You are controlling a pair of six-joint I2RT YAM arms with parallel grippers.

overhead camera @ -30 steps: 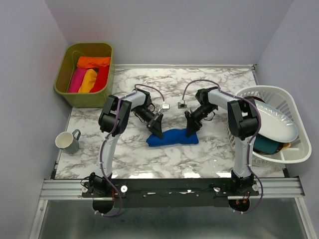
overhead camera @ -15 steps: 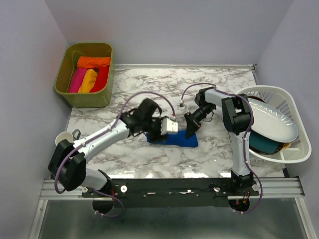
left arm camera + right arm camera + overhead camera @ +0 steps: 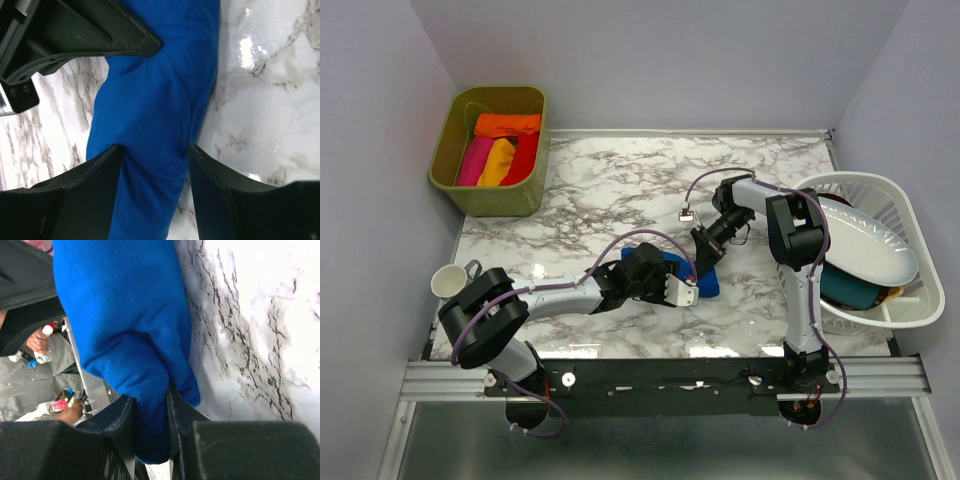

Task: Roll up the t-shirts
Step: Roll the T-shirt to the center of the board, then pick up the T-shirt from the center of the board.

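A royal-blue t-shirt (image 3: 708, 282) lies rolled up in the middle of the marble table. My left gripper (image 3: 672, 272) reaches in from the near left, and its jaws are opening over the roll (image 3: 155, 100). My right gripper (image 3: 703, 262) is at the roll's right end. In the right wrist view it (image 3: 150, 400) is shut on a bunched end of the blue cloth (image 3: 125, 315). The lettering and chest print are hidden inside the roll.
An olive-green bin (image 3: 455, 150) at the back left holds orange, pink, yellow and red rolled cloths. A white slatted basket (image 3: 910, 300) at the right edge holds a white plate. A grey mug (image 3: 450, 285) stands at the near left.
My left arm has swung down to the near left, and its gripper has moved from the roll's left end towards its middle. The roll's left end has shifted slightly away from me. My right gripper has kept its hold.
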